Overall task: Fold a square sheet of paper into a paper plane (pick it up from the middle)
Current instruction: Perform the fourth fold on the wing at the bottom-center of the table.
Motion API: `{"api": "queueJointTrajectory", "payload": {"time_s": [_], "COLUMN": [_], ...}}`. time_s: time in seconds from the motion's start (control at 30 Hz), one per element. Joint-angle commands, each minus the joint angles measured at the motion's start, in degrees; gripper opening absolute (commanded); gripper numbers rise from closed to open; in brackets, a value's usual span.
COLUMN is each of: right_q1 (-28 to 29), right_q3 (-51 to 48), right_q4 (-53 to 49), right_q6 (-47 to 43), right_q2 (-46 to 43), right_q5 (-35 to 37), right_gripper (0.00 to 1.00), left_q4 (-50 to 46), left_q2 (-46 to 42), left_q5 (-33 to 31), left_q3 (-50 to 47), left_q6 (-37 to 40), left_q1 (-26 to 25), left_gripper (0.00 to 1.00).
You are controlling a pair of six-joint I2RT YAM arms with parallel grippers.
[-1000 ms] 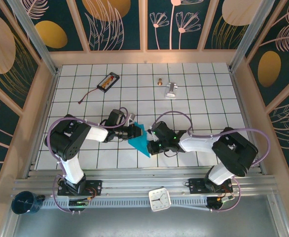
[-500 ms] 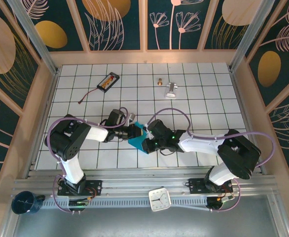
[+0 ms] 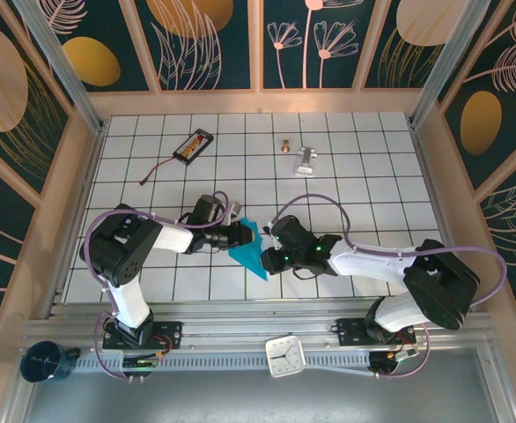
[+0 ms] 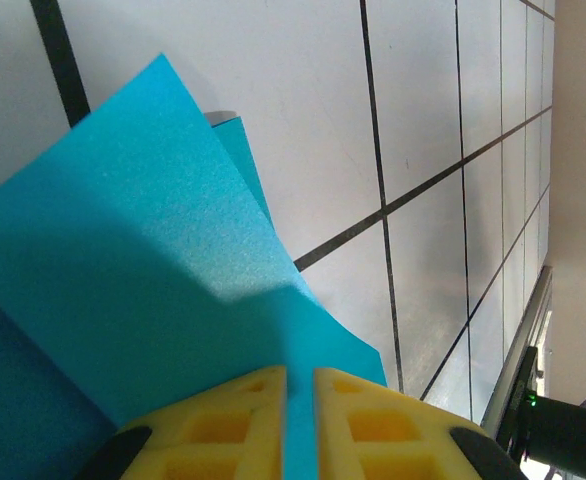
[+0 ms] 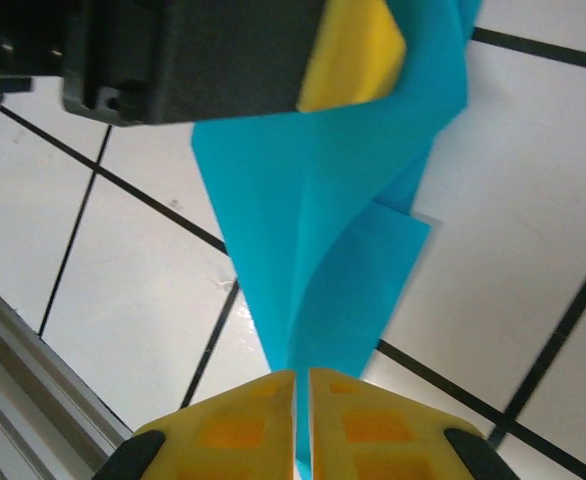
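The paper plane (image 3: 253, 253), teal-blue paper folded into a narrow pointed shape, hangs between both arms just above the white grid table, its tip toward the near edge. My left gripper (image 3: 239, 234) is shut on its far end; in the left wrist view the paper (image 4: 153, 250) runs between the yellow fingers of that gripper (image 4: 300, 376). My right gripper (image 3: 272, 258) is slightly open at the near side. In the right wrist view the folded layers (image 5: 313, 230) taper down into that gripper (image 5: 302, 378), with the left gripper's yellow pad (image 5: 358, 55) at the top.
A black battery pack (image 3: 193, 145) with a wire lies at the back left. A silver metal piece (image 3: 305, 159) and a small brass part (image 3: 285, 146) lie at the back middle. Wooden walls ring the table. A clock (image 3: 285, 356) sits on the near rail.
The right gripper pushed left against the paper half a second ago, then drew back right. The paper now hangs longer and more pointed. The right arm's elbow swung further right. The left arm stayed put.
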Motion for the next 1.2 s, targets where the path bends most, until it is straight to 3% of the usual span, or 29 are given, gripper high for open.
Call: {"api": "queueJointTrajectory", "payload": {"time_s": [0.0,0.3,1.17], "right_q1": [1.91,2.83,0.37], "right_q3": [3.47,7.2,-1.87], "right_q4": [2.39,1.48,3.03], "right_q6": [-1.69,-2.68,-0.55], "right_q2": [2.61,12.12,10.3], "right_q5": [-2.1,-2.18,-3.13], "right_gripper": [0.12,0.09,0.05], "left_q4": [-7.23,-7.72,-8.08], "left_q2": [3.8,3.5,3.44], "left_q5": [-3.99,-4.01,-4.22], "left_q3": [-1.35,-1.22,-1.22], "left_q6": [2.16,2.26,2.5], "left_q1": [-0.11,-0.04,-0.09], "left_gripper": [0.15,0.15,0.15]}}
